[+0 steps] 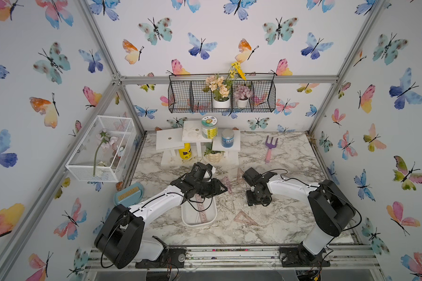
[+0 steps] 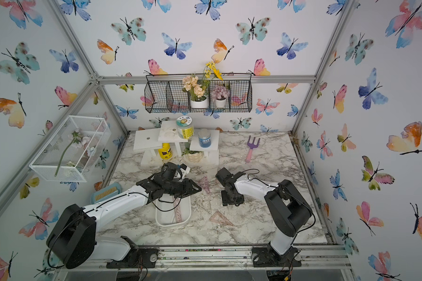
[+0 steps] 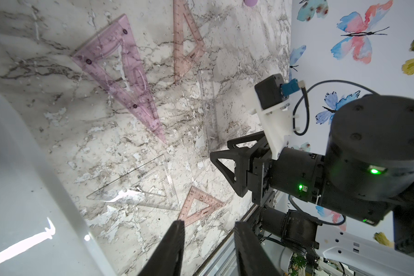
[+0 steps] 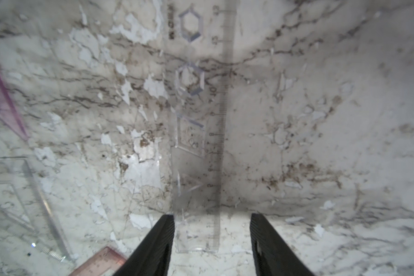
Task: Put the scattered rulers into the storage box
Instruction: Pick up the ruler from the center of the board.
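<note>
Rulers (image 1: 246, 222) mostly outstanding: only one pink straight ruler (image 1: 203, 211) shows in the storage box (image 1: 197, 224), lower centre in both top views; the left arm (image 1: 161, 202) hides the box's upper end. Loose on the counter (image 1: 278, 219) right of the box: purple set square (image 3: 103, 40), long pink set square (image 3: 178, 47), small pink set square (image 3: 208, 198), clear set square (image 3: 169, 179), clear straight ruler (image 4: 198, 148). Right gripper (image 4: 211, 216) jaws apart, straddling the clear straight ruler's end, no grip. Left gripper (image 3: 209, 224) apart, empty.
</note>
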Robot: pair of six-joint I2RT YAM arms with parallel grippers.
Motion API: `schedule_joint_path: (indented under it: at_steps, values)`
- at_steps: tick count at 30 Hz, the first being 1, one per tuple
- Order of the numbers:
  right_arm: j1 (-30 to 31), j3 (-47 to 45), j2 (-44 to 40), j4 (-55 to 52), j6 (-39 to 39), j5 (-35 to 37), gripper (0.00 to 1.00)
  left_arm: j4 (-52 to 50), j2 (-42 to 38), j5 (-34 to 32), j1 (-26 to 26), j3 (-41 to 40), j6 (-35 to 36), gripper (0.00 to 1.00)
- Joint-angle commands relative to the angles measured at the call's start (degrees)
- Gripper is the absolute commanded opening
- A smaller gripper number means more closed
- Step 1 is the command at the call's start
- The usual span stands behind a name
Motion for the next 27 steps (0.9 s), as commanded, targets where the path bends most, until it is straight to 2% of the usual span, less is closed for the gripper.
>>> schedule_joint_path:
  at_steps: [1, 9, 17, 23, 27]
  values:
    - [0.62, 1.00, 1.60, -1.92, 0.03, 2.28, 0.56, 0.90, -0.52, 1.69, 0.02, -0.82, 0.10, 0.40]
    - [1.22, 1.03, 3.36, -1.80, 0.38, 2.97, 0.54, 0.91, -0.79, 1.70, 0.02, -1.17, 0.13, 0.40]
    - [2.20, 0.64, 5.12, -0.39, 0.95, 1.90, 0.38, 0.81, -1.36, 1.44, 0.02, -2.18, 0.31, 0.40]
    - [2.56, 0.95, 5.56, -0.40, 1.52, 2.52, 0.17, 0.65, -1.81, 1.18, 0.02, -2.75, 0.31, 0.40]
    - [2.59, 1.13, 5.40, -0.46, 1.61, 2.54, 0.15, 0.55, -1.81, 1.23, 0.02, -2.65, 0.41, 0.40]
